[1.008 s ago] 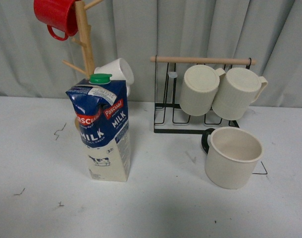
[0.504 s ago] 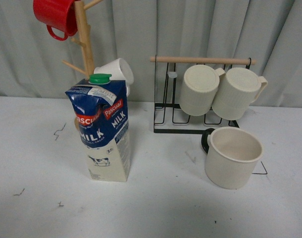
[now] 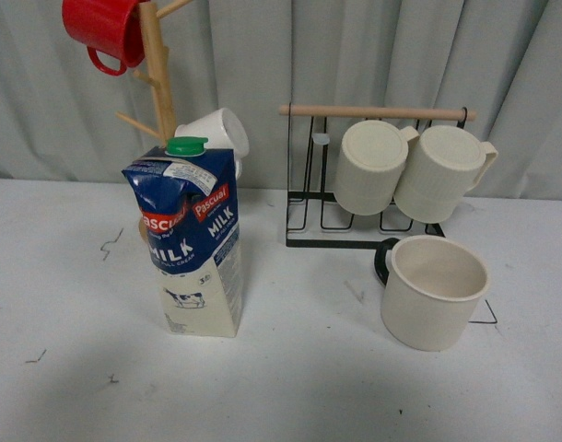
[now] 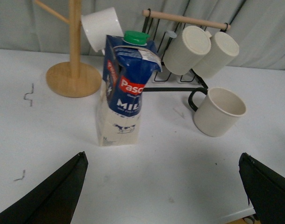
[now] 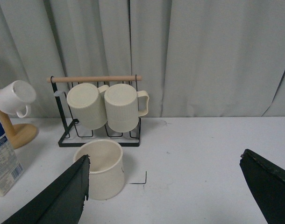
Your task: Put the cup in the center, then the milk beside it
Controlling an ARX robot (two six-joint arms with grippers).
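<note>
The cup (image 3: 434,293), a wide smooth cream mug with a black handle, stands upright on the white table at the right, just in front of the wire rack. It also shows in the left wrist view (image 4: 218,111) and the right wrist view (image 5: 100,169). The milk (image 3: 191,241), a blue and cream Pascual carton with a green cap, stands upright at the left centre; it also shows in the left wrist view (image 4: 124,93). My left gripper (image 4: 162,161) is open and empty, well short of the carton. My right gripper (image 5: 163,165) is open and empty, to the right of the cup.
A black wire rack (image 3: 309,198) with a wooden bar holds two ribbed cream mugs (image 3: 410,170) at the back right. A wooden mug tree (image 3: 158,74) behind the carton carries a red mug (image 3: 104,28) and a small white mug (image 3: 216,132).
A small dark shape has come into view at the far left edge of the front view. The cup and the milk have not moved.
</note>
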